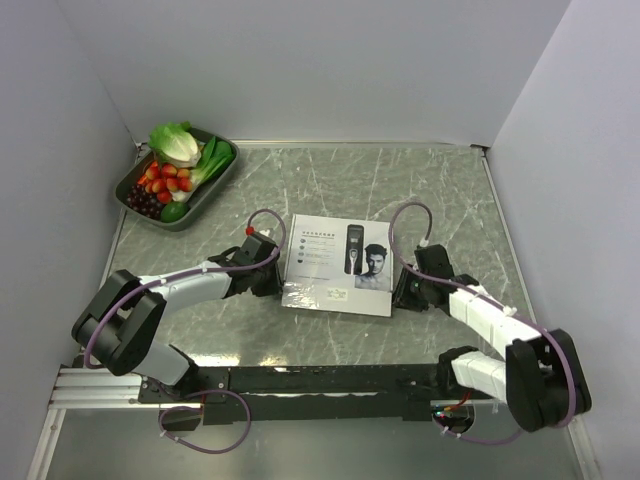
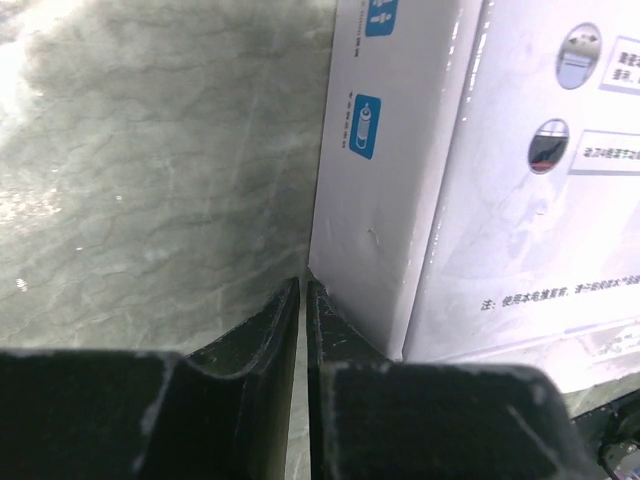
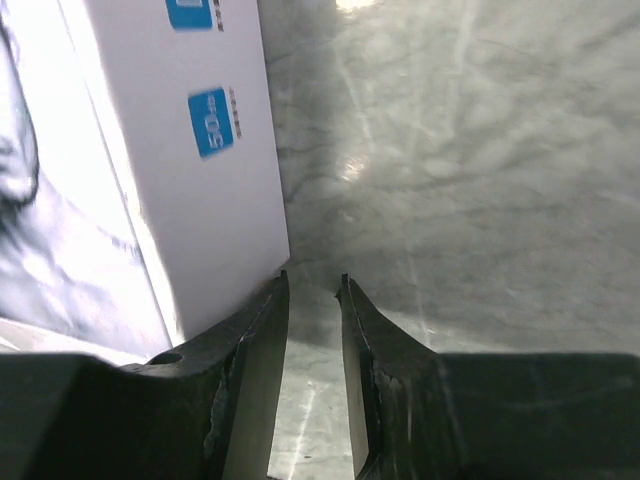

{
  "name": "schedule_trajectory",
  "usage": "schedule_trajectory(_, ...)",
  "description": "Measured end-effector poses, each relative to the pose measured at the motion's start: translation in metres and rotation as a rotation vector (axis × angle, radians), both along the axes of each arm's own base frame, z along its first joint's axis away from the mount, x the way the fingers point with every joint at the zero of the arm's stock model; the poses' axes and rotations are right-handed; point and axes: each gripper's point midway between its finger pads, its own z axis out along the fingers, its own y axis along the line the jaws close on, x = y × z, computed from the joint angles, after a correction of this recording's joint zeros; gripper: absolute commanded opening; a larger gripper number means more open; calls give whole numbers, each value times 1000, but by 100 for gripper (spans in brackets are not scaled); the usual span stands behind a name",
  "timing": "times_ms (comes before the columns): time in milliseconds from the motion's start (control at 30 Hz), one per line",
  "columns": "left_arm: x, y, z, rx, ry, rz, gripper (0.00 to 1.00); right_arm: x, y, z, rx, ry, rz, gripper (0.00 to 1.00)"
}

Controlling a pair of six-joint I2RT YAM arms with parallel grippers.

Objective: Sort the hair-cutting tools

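My left gripper has its fingers pressed nearly together, leaving only a thin slit with nothing in it. The tips rest low on the table, and the one nearer the white box sits right at the bottom corner of the box's left side wall.

My right gripper stands parted with a clear gap and holds nothing; bare table shows between its fingers. The tip on the box side sits against the foot of the box's right side wall, and the gap itself lies just beside the box, not around it.

From above, the left gripper and right gripper flank the box, which lies flat in the middle of the table, somewhat toward its near edge. Its lid shows a printed clipper and a man's face. I cannot tell where the hair-cutting tools themselves lie.

A tray of vegetables and fruit sits in the far left corner of the table, well apart from both arms.
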Motion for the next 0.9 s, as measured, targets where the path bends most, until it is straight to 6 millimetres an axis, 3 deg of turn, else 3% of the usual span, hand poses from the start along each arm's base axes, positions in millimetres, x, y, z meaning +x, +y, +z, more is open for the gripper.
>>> schedule_trajectory(267,1,-7,3,-27,-9,-8,14,8,-13,20,-37,-142,-56,37)
schedule_trajectory(567,1,-8,4,-31,-9,-10,14,8,-16,27,-58,-178,-74,37)
schedule_trajectory(900,0,-8,4,-34,-7,-12,14,3,-11,73,-54,-314,-50,36)
